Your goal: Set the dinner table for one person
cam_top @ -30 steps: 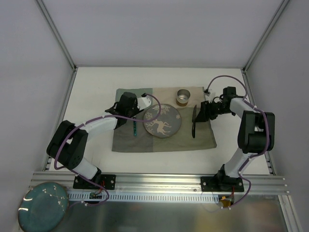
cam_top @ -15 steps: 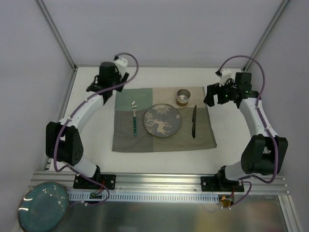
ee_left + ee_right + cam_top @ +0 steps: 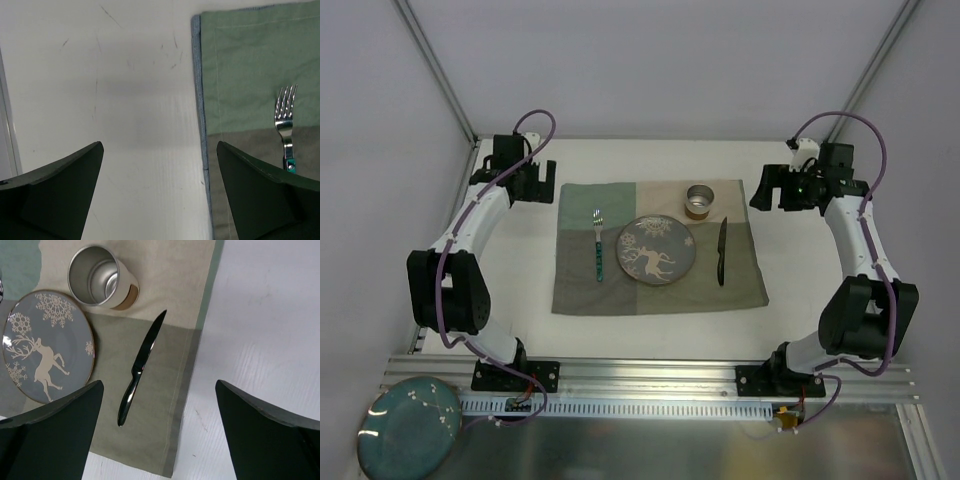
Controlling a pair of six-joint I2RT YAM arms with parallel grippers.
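Note:
On the white dinner table point(image 3: 650, 325) lies a green-and-beige cloth mat point(image 3: 660, 290). A grey plate with a deer point(image 3: 656, 250) rests at its middle, a teal-handled fork point(image 3: 599, 246) to its left, a knife point(image 3: 722, 252) to its right, a steel cup point(image 3: 700, 200) behind. My left gripper point(image 3: 534, 180) hangs open above bare table off the mat's far left corner; in its wrist view the mat edge point(image 3: 202, 125) and fork point(image 3: 285, 120) show. My right gripper point(image 3: 767, 190) hangs open off the mat's far right corner, overlooking knife point(image 3: 140, 362), cup point(image 3: 100, 277) and plate point(image 3: 47, 345). Both hold nothing.
Aluminium frame bars point(image 3: 650, 375) run along the near edge with both arm bases. A teal speckled plate point(image 3: 410, 428) lies outside the frame at the bottom left. White walls close in the back and sides.
Both arms have drawn back from the mat, left toward the far left, right toward the far right. Both grippers opened wide. Fork and knife now lie free beside the plate.

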